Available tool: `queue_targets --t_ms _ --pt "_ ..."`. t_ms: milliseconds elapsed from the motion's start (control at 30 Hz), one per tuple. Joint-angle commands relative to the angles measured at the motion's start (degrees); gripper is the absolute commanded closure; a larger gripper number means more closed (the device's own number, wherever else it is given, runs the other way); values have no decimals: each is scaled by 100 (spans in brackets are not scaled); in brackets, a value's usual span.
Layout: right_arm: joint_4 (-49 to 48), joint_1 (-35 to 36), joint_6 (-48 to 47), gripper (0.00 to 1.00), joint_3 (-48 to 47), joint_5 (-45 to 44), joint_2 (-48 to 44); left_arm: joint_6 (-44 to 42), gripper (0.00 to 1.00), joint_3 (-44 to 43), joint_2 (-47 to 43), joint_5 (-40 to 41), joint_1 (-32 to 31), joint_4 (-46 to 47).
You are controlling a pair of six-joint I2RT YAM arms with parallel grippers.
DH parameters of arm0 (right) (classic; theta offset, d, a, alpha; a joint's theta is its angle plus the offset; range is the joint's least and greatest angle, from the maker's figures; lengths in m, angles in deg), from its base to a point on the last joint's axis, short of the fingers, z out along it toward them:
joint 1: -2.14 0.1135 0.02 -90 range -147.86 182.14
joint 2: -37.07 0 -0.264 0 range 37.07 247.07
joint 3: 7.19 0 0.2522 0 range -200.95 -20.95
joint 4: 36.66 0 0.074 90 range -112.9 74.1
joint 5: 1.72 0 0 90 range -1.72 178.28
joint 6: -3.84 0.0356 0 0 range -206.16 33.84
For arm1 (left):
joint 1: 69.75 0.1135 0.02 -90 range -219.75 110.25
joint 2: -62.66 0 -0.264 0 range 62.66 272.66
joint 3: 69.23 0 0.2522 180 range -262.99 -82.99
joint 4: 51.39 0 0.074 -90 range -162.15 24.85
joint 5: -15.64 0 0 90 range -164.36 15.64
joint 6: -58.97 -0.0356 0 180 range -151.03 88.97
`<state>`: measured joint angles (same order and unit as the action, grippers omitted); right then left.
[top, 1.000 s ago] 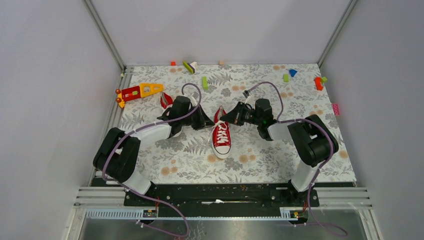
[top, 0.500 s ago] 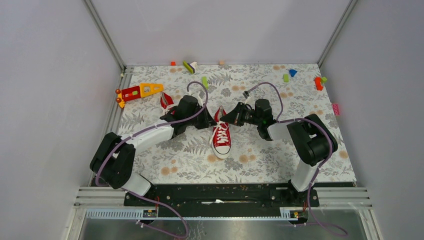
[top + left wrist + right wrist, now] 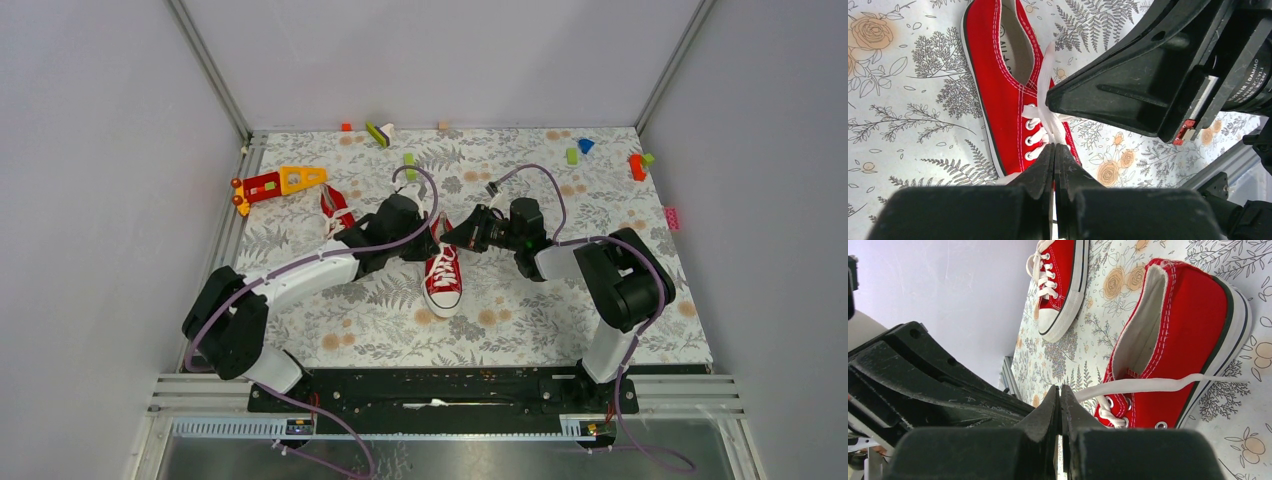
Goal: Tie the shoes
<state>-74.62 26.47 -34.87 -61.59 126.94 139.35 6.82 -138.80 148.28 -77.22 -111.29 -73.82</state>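
One red sneaker (image 3: 442, 278) lies mid-table, toe towards the arm bases; it also shows in the left wrist view (image 3: 1000, 95) and the right wrist view (image 3: 1173, 335). The second red sneaker (image 3: 334, 203) lies to its left, partly hidden behind the left arm, and shows far off in the right wrist view (image 3: 1060, 275). My left gripper (image 3: 430, 247) is over the middle shoe's lacing, jaws shut on a white lace (image 3: 1045, 75). My right gripper (image 3: 450, 238) is close opposite it at the heel end, jaws shut on a loose-ended lace strand (image 3: 1148, 385).
A red-and-yellow toy piece (image 3: 280, 182) lies at the far left. Small coloured blocks (image 3: 637, 165) are scattered along the back edge and right side, with a green one (image 3: 409, 165) behind the grippers. Grey walls close in the floral mat (image 3: 520, 320).
My left arm has shifted slightly right and up, its gripper still over the shoe's laces, next to the right gripper. The right arm and the shoes have stayed put.
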Motion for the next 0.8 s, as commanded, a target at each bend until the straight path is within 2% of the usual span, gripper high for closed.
queue_targets --t_ms 0,367,533,700,767 --pt "-136 -43 -13 100 -183 -42 30 -210 100 -332 -151 472 -202 -160" --pt "-136 -45 -5 100 -191 -25 38 -207 88 -333 -194 547 -307 -223" --pt "-136 -50 -2 100 -190 -25 38 -207 96 -349 -237 622 -303 -322" --pt "-136 -46 -4 100 -189 -25 42 -195 83 -341 -327 733 -309 -438" --pt "-136 -44 -3 100 -190 -25 40 -198 82 -343 -373 795 -302 -500"
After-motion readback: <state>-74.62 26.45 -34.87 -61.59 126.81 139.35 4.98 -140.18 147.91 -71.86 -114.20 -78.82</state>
